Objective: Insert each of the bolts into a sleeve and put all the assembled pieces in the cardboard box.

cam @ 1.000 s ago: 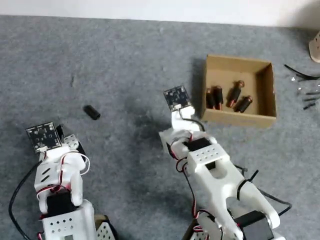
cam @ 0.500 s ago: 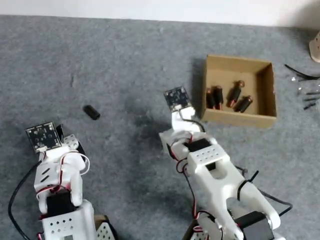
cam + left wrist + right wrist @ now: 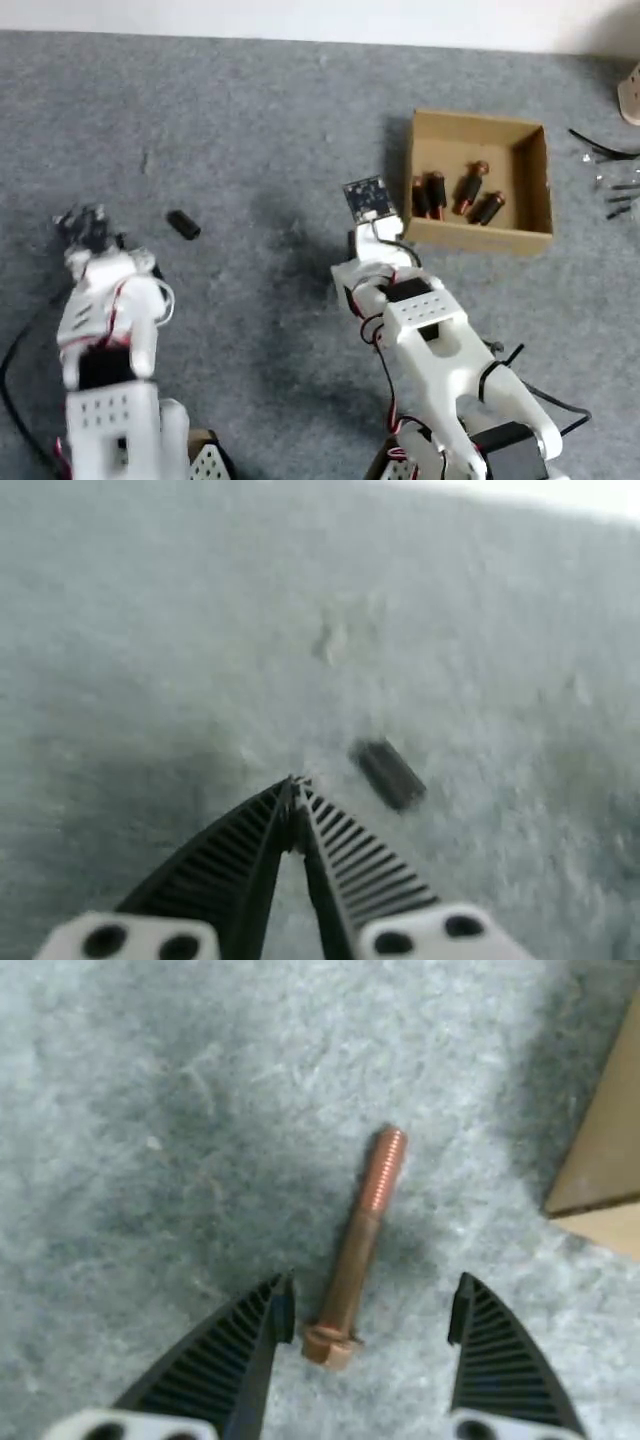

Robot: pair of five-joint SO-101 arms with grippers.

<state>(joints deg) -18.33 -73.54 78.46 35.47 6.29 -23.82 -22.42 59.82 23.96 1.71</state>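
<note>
Straddling the long threaded copper bolt (image 3: pixel 352 1265), right fingers (image 3: pixel 228 1365) sit partly open, left fingers (image 3: pixel 235 865) pinched shut; off-centre closing could roll it.

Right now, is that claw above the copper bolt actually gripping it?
No: the right gripper is partly open, and the bolt lies flat on the grey table between its jaws, untouched.
</note>
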